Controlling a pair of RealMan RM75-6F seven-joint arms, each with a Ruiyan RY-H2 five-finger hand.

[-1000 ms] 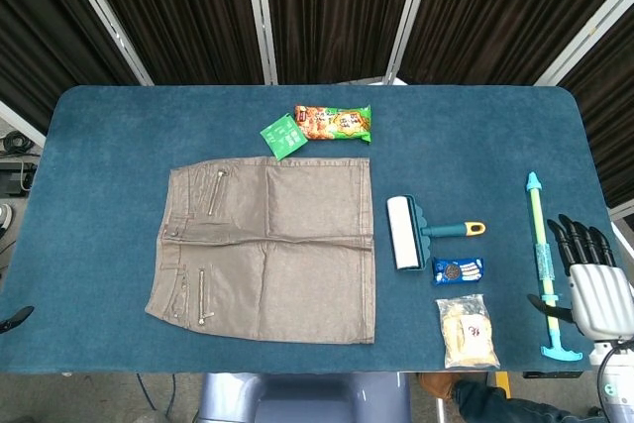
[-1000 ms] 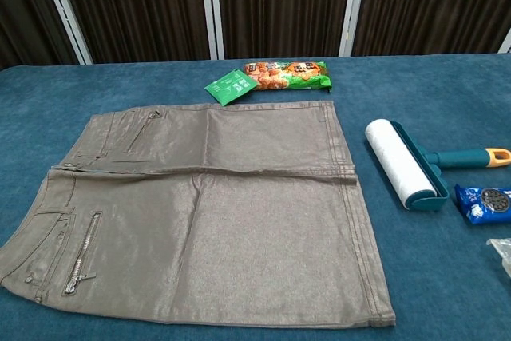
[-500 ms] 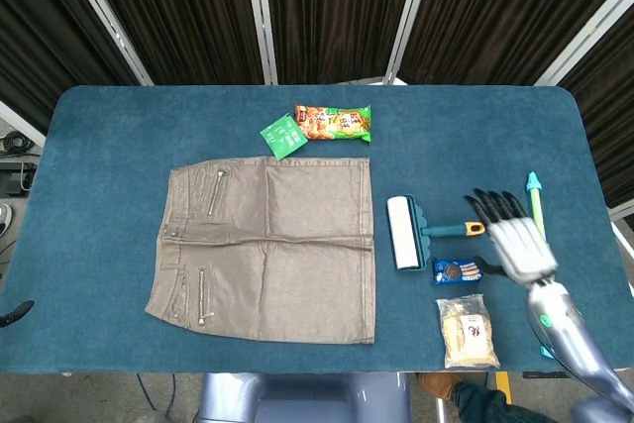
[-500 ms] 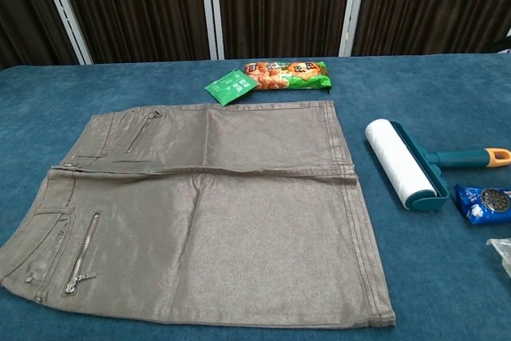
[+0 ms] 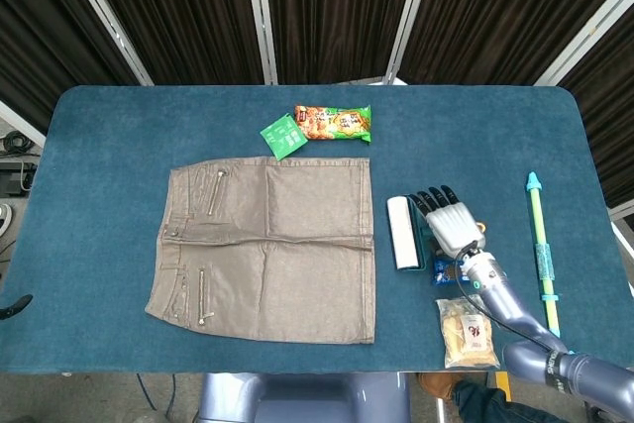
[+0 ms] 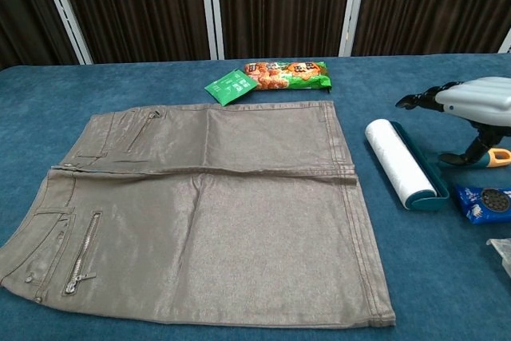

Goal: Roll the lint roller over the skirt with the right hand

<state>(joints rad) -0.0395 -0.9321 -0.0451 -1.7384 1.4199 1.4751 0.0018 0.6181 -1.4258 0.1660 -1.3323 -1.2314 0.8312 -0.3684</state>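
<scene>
From the head camera, our right hand (image 5: 452, 221) now sits over the handle of the lint roller (image 5: 403, 233), having swept in from the table's right edge, where it hung beside the long teal-and-green stick (image 5: 540, 250) a second ago. Our fingers (image 5: 432, 199) are spread wide and point up the table; nothing is between them yet. The roller's white drum lies just right of the skirt (image 5: 265, 248), apart from its hem, and the skirt is flat on the blue table (image 5: 99, 146). A blue cookie packet (image 5: 448, 273) and a clear snack bag (image 5: 467, 329) lie below the hand; a green sachet (image 5: 282, 134) and an orange-green snack pack (image 5: 334, 123) lie above the skirt. Our left hand is out of sight but for a fingertip at the left edge

From the chest camera, our right hand (image 6: 467, 109) has newly come into frame, hovering above the teal handle, whose orange tip (image 6: 501, 156) shows beneath it. Fingers (image 6: 417, 101) are extended and apart, the thumb dropping toward the handle. The lint roller (image 6: 402, 164) has not shifted and rests beside the skirt (image 6: 200, 213). We judge the reach nearly done: closing on the handle comes next, rolling has not begun
</scene>
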